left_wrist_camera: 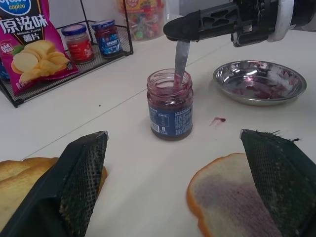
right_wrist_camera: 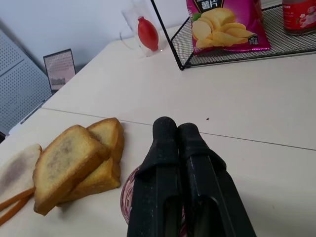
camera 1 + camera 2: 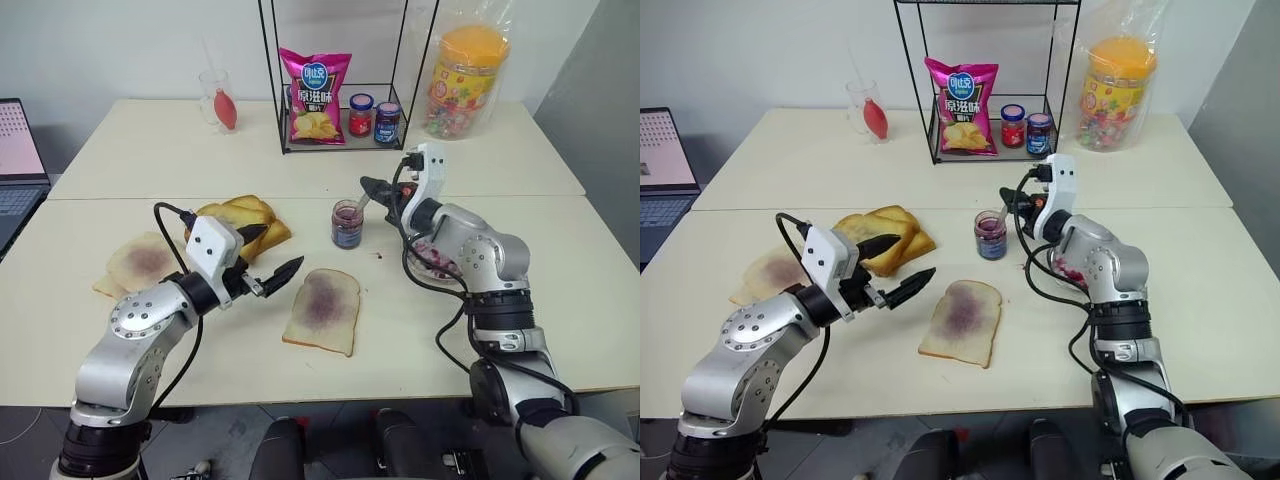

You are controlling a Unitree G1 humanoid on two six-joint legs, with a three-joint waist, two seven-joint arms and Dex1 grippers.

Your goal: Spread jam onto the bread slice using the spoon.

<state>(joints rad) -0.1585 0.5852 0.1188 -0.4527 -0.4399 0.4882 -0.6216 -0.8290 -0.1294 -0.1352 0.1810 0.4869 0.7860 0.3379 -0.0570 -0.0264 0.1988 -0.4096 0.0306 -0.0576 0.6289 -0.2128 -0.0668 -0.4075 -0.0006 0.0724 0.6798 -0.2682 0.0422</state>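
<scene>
A small clear jar of dark purple jam stands open at mid-table. The spoon points down into it, bowl sunk in the jam, and my right gripper is shut on its handle just above the jar. The bread slice, pale with a purple smear in its middle, lies flat in front of the jar. To the left of the slice my left gripper hovers open and holds nothing; its fingers frame the jar and the slice's edge in the left wrist view.
Golden toasted slices are stacked left of the jar, beside another smeared slice. A jam-streaked metal dish sits under my right forearm. At the back stand a wire rack with chips and two lidded jars, a candy tub and a glass.
</scene>
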